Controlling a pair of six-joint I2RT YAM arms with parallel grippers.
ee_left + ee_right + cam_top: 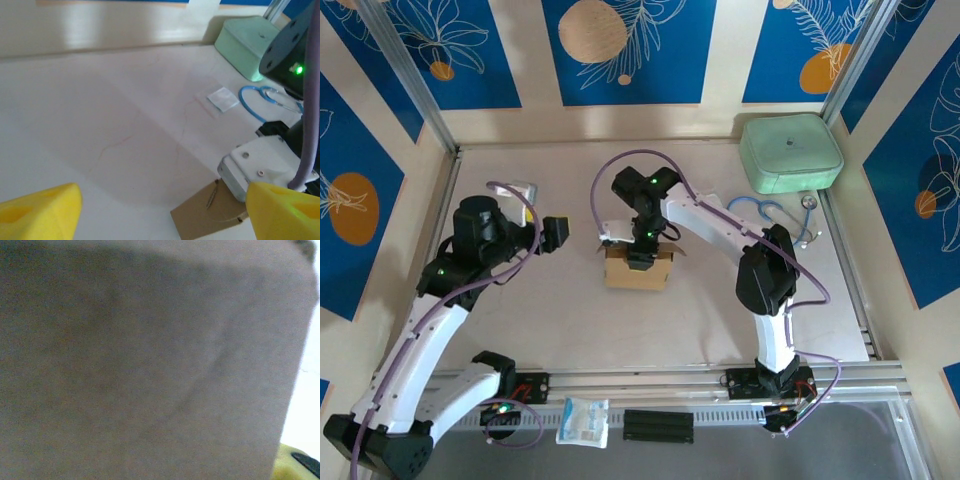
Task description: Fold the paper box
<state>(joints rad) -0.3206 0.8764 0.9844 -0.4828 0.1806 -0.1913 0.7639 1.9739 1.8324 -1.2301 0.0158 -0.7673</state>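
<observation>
The brown paper box stands partly folded near the middle of the table. My right gripper points straight down at the box's top, and its jaws are hidden there. In the right wrist view blurred brown cardboard sits very close to the camera, with one yellow fingertip at the lower right corner. My left gripper hangs to the left of the box, apart from it. Its yellow fingertips are spread wide with nothing between them. A corner of the box and the right arm's white wrist lie beyond them.
A mint-green rounded case sits at the back right, with a blue stethoscope in front of it. A small clear packet lies on the table. A white pouch and a black strip rest on the front rail.
</observation>
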